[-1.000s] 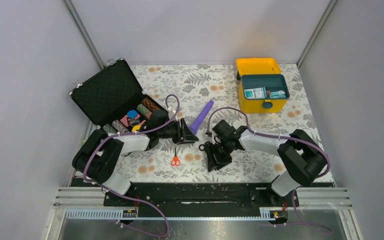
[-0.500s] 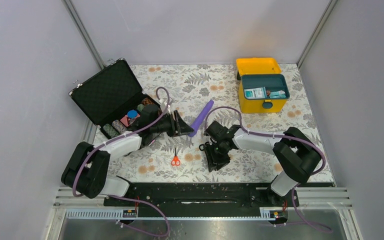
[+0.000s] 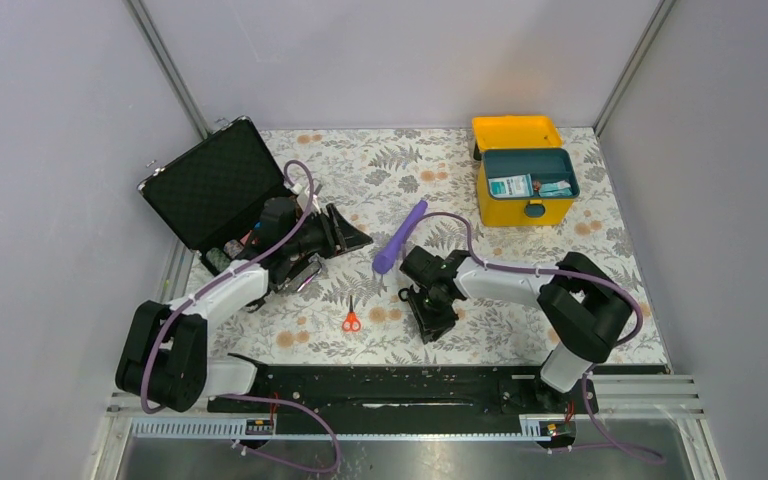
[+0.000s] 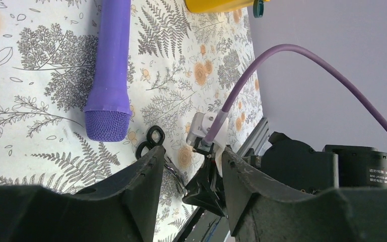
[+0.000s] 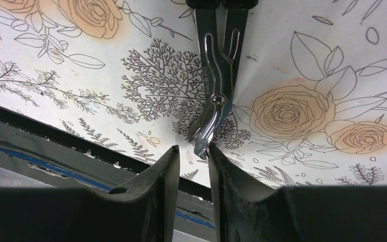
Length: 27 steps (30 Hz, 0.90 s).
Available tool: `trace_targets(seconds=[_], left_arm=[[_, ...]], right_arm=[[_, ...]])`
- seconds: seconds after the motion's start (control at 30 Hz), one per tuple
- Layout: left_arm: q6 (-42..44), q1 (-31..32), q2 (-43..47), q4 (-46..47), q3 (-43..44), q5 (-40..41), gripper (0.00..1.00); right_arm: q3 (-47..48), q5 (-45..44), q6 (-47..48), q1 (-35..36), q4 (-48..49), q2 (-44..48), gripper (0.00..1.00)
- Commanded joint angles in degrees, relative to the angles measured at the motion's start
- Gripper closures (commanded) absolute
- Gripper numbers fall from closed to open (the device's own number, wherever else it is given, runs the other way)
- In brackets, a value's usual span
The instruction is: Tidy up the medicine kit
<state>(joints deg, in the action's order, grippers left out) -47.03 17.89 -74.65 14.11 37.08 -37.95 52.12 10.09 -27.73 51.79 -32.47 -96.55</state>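
From the left wrist we see only a yellow sliver and the teal latch of the medicine kit (image 4: 221, 4). The top edge cuts off the rest and also crops the purple tube (image 4: 112, 55). The black finger loops (image 4: 150, 142) sit half hidden behind a blurred finger of the left gripper (image 4: 192, 154). From above, the left arm (image 3: 230, 285) covers most of the contents of the black case (image 3: 210, 185). The packets (image 3: 512, 186) in the kit's tray are too small for us to read. In the right wrist view the metal forceps (image 5: 216, 75) lose their handles at the top edge. We cannot tell whether the right gripper (image 5: 193, 149) pinches their tip.
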Motion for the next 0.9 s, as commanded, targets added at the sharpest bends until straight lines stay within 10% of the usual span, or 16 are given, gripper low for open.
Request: trace_targets(seconds=[0.0, 0.43, 0.87], left_arm=[[0.56, -0.57, 2.93, -1.05, 0.74, 1.84, 0.54], [0.95, -1.19, 3.81, -1.36, -2.51, 3.15, 0.50], [1.91, 6.32, 1.21, 8.15, -9.49, 0.33, 0.38]], right_arm=[[-4.99, -9.81, -0.46, 2.15, 2.62, -9.21, 0.66], [-4.56, -9.27, -0.23, 2.69, 4.80, -13.16, 1.00], [-9.17, -9.57, 2.10, 4.28, 13.91, -11.96, 1.00]])
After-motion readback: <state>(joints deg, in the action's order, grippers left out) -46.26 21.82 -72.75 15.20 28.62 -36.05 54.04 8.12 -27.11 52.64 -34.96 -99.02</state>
